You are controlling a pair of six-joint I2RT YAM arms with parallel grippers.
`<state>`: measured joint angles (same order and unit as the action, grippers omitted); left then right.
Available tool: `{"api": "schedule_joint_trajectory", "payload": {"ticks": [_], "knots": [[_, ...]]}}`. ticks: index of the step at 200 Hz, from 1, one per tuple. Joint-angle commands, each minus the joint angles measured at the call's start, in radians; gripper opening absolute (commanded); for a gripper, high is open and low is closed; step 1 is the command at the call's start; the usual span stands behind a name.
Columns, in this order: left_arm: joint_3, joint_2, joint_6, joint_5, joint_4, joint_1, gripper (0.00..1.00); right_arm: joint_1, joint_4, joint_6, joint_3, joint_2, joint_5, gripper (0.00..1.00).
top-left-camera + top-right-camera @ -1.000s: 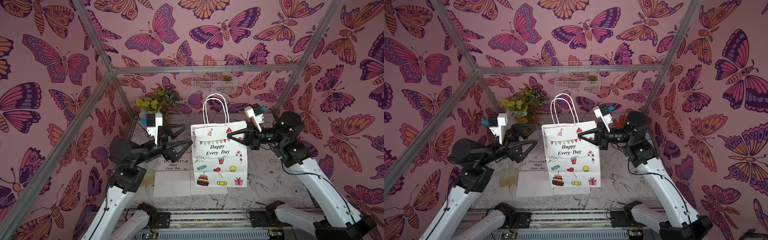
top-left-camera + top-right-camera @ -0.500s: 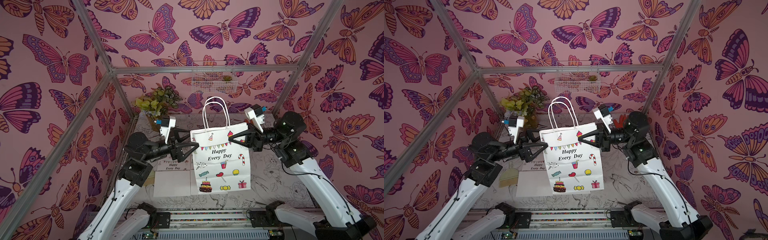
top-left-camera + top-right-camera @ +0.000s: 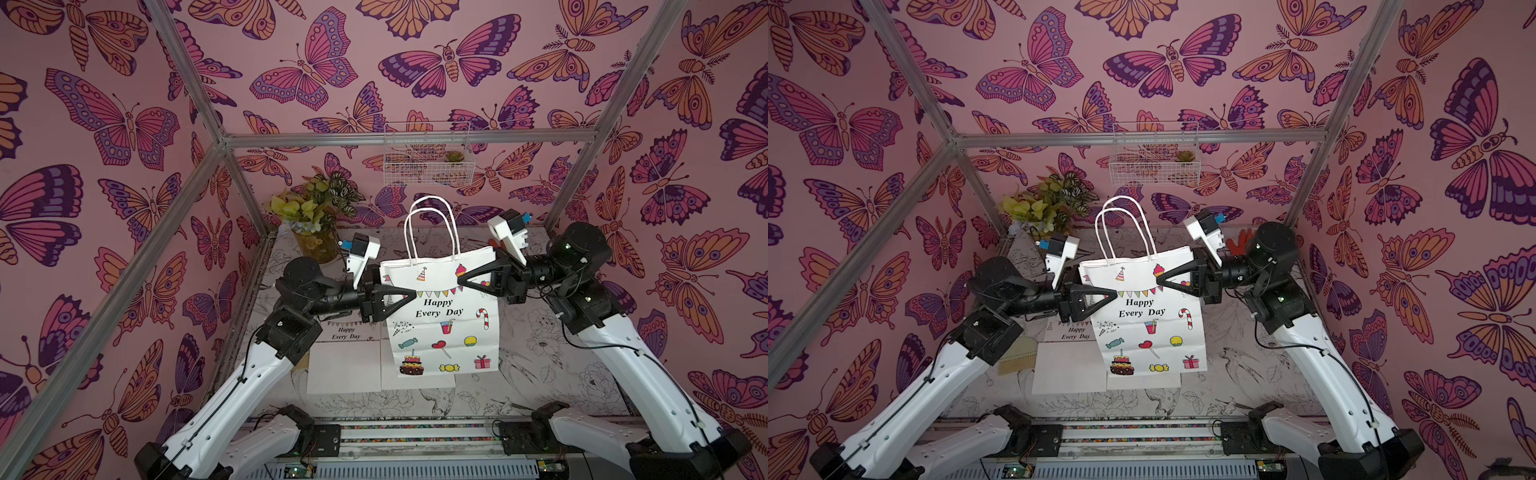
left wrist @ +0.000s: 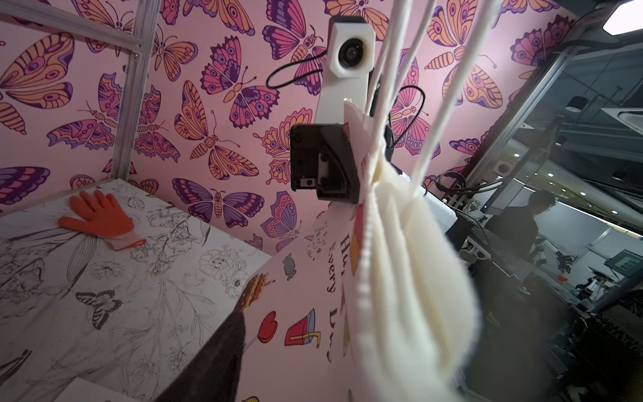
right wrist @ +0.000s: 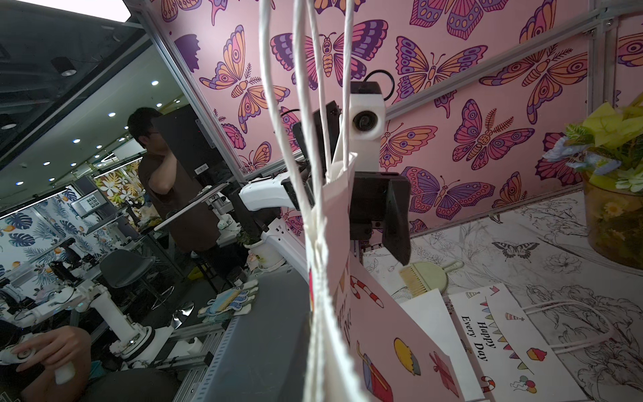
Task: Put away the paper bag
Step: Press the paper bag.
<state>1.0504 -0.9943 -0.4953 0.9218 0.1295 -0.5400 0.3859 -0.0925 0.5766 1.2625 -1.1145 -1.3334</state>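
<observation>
Top views both show the paper bag (image 3: 442,320) hanging above the worktop (image 3: 561,374), right fingers (image 3: 465,281) clamped on one top corner, left fingers (image 3: 409,295) half open astride the opposite edge; closing skewed could crumple it or tug it loose.

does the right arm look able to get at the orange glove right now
Probably not. The right gripper is shut on the top edge of the paper bag, so it isn't free. The orange glove lies behind that arm's wrist, so it would have to let go and pull back first.
</observation>
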Motion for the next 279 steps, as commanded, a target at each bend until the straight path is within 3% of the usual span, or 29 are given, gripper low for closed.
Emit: {"api": "schedule_joint_trajectory", "payload": {"ticks": [1, 28, 94, 157, 193, 218, 239, 279], "knots": [[0.024, 0.022, 0.037, -0.012, -0.026, -0.006, 0.41, -0.002, -0.010, -0.010, 0.018, 0.013, -0.031, 0.00], [0.025, 0.050, 0.053, -0.015, -0.043, -0.006, 0.25, -0.004, 0.041, -0.044, 0.030, 0.024, -0.022, 0.00], [0.029, 0.093, 0.057, -0.005, -0.050, -0.006, 0.01, -0.005, 0.048, -0.046, 0.033, 0.022, -0.018, 0.00], [0.031, 0.101, 0.055, -0.010, -0.051, -0.006, 0.00, -0.005, 0.083, -0.058, 0.038, 0.007, 0.020, 0.00], [0.046, 0.078, 0.060, -0.013, -0.091, -0.005, 0.00, -0.005, 0.077, -0.051, 0.043, 0.037, 0.084, 0.34], [0.049, 0.072, 0.055, -0.006, -0.092, -0.006, 0.00, -0.005, 0.083, -0.063, 0.045, 0.070, 0.124, 0.48], [0.048, 0.075, 0.058, -0.009, -0.096, -0.005, 0.00, -0.005, 0.070, -0.065, 0.039, 0.095, 0.141, 0.54], [0.052, 0.088, 0.054, -0.024, -0.100, -0.005, 0.00, -0.005, 0.056, -0.077, 0.025, 0.129, 0.118, 0.54]]}}
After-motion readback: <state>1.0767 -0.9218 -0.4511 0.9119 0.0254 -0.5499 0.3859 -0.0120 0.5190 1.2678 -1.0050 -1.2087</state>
